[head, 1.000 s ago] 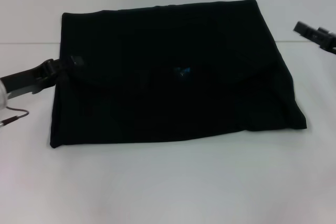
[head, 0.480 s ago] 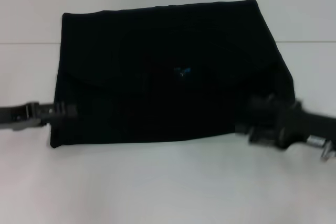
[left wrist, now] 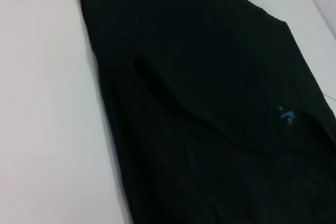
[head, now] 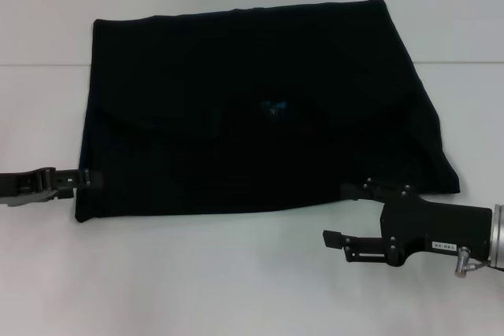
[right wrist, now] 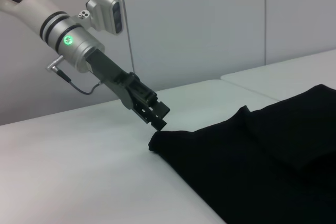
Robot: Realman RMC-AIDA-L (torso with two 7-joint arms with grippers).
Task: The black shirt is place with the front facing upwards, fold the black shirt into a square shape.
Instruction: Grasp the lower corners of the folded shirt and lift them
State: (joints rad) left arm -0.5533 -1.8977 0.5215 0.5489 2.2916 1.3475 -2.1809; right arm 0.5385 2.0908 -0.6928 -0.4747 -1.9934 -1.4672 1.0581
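The black shirt lies flat on the white table, its sides folded in to a rough rectangle. Its white lettering is hidden; a small blue neck label shows near the middle. My left gripper is low at the shirt's front left corner, its tip at the cloth edge; the right wrist view shows it just at that corner. My right gripper is open and empty just in front of the shirt's front right corner. The shirt and label fill most of the left wrist view.
A seam line crosses the table behind the shirt's middle. A grey panelled wall stands beyond the table. Bare white tabletop lies in front of the shirt and to both sides.
My left gripper moved from the shirt's left edge forward to its front left corner. My right gripper swung in from the far right to the front right corner.
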